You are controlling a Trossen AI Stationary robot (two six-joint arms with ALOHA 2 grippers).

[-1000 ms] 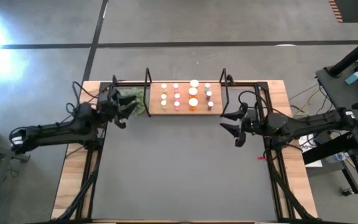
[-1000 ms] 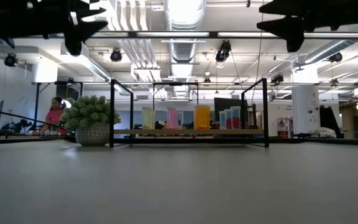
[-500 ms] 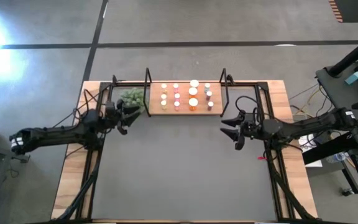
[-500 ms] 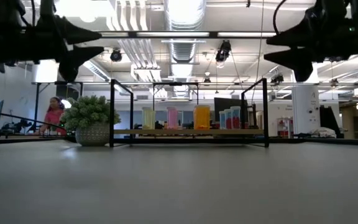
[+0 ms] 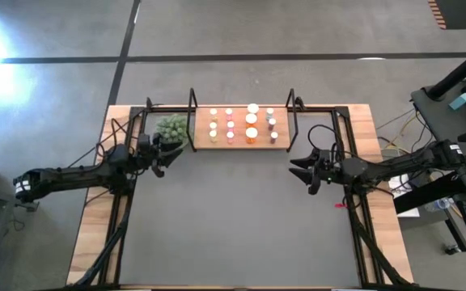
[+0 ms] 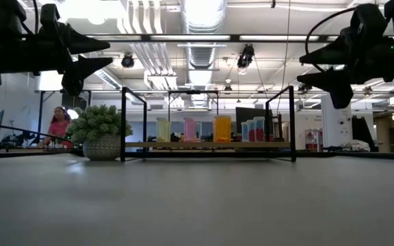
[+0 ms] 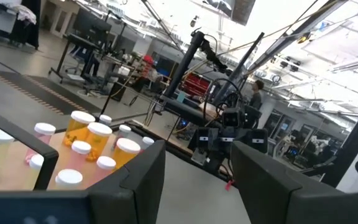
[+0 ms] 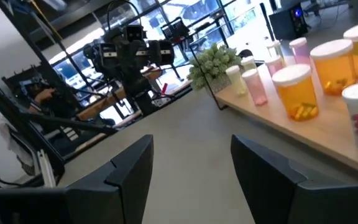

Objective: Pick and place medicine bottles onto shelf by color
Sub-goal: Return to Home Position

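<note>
The shelf (image 5: 241,142), a light wooden board in a black frame, stands at the table's far edge. Several medicine bottles (image 5: 252,120) stand upright on it on their bases, in rows by color: yellow-green (image 6: 163,130), pink (image 6: 189,129), orange (image 6: 222,128) and a bluish group (image 6: 252,130). My left gripper (image 5: 167,155) hovers open above the mat, near the shelf's left end, with nothing between its fingers (image 7: 143,180). My right gripper (image 5: 299,170) hovers open off the shelf's right end, also with nothing in it (image 8: 191,168).
A small green plant in a pot (image 5: 171,127) stands just left of the shelf, close to my left gripper. The dark grey mat (image 5: 241,218) spreads over the table between the two arms. A person in pink (image 6: 60,126) is in the room behind.
Both grippers have sunk toward the table and rolled about their own pointing lines. The left one has drawn back off the plant toward the near edge. Both stay open with the same gap. The bottles have not moved.
</note>
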